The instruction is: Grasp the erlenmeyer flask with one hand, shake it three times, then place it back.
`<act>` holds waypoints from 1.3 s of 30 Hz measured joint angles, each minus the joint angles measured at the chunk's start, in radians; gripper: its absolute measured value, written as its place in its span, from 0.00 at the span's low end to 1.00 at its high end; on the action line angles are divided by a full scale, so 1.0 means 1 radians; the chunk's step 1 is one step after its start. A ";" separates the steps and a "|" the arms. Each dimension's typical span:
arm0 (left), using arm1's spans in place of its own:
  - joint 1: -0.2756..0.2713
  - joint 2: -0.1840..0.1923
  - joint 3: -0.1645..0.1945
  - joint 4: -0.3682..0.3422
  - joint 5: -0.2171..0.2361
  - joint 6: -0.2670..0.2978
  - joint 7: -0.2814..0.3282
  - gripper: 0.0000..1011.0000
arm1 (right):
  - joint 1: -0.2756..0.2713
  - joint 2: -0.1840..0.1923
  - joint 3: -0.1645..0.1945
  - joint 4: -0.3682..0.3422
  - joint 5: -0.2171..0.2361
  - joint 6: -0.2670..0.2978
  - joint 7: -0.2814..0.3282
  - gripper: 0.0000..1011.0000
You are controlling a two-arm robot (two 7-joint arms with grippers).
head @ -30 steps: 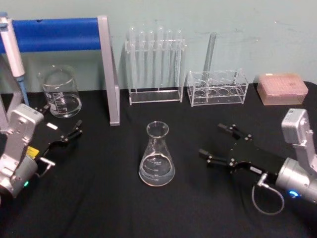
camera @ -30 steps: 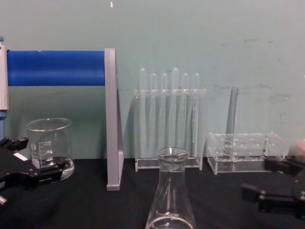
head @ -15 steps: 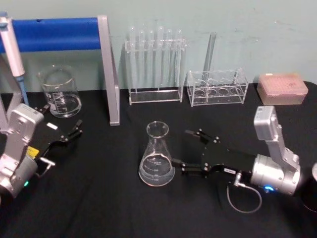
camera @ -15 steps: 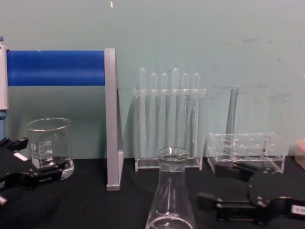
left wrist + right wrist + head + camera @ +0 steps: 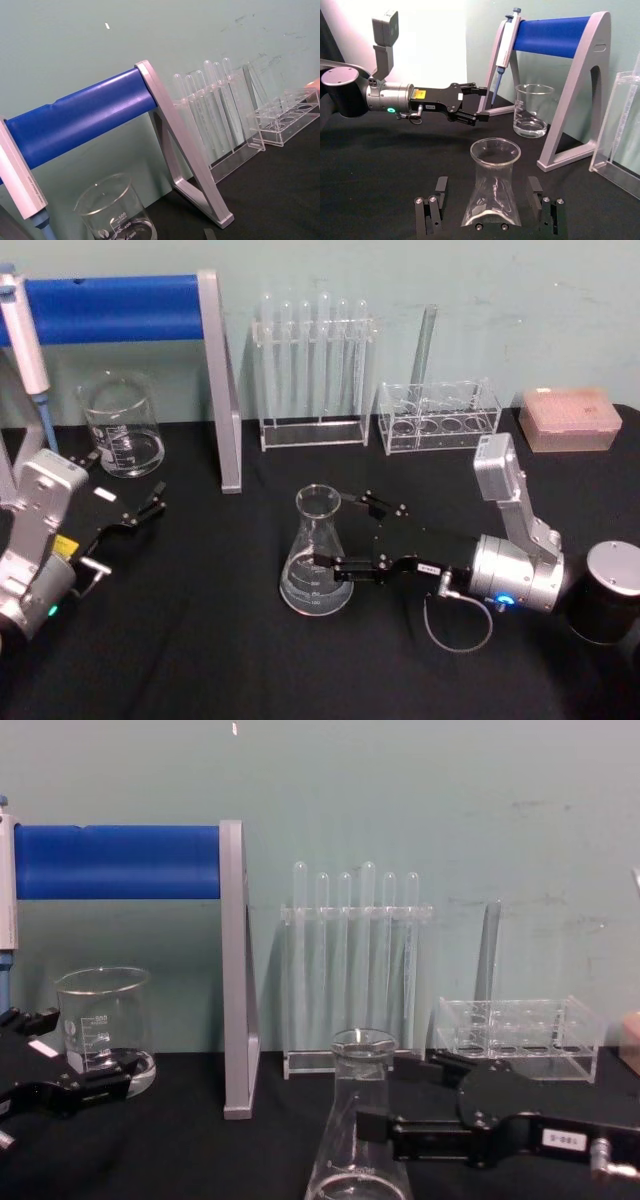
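The erlenmeyer flask (image 5: 317,562), clear glass with a little liquid at the bottom, stands upright on the black table (image 5: 200,640) near the middle. My right gripper (image 5: 348,534) reaches in from the right and is open, one finger on each side of the flask's upper body. In the right wrist view the flask (image 5: 492,186) sits between the two fingers (image 5: 438,192), with gaps on both sides. The chest view shows the flask (image 5: 362,1125) with the right gripper (image 5: 395,1098) beside it. My left gripper (image 5: 128,488) rests open at the far left by the beaker.
A glass beaker (image 5: 122,428) stands at the back left under a blue-barred pipette stand (image 5: 215,380) holding a pipette (image 5: 25,335). Behind the flask are a test tube rack (image 5: 315,370), a second clear rack (image 5: 438,418) and a pink tip box (image 5: 570,418). The black cylinder (image 5: 608,592) at right is part of my right arm.
My right gripper has moved left across the table from the right side until its open fingers straddle the flask. The flask and the left arm have stayed put.
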 joint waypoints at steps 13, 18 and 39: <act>0.000 0.000 0.000 0.000 0.000 0.000 0.000 0.99 | 0.041 -0.039 -0.024 0.052 0.002 -0.010 0.013 0.99; 0.000 0.000 0.000 0.000 0.000 0.000 0.000 0.99 | 0.053 -0.051 -0.028 0.070 0.000 -0.014 0.010 0.99; 0.000 0.000 0.000 0.000 0.000 0.000 0.000 0.99 | 0.066 -0.064 -0.032 0.087 -0.028 -0.015 -0.023 0.99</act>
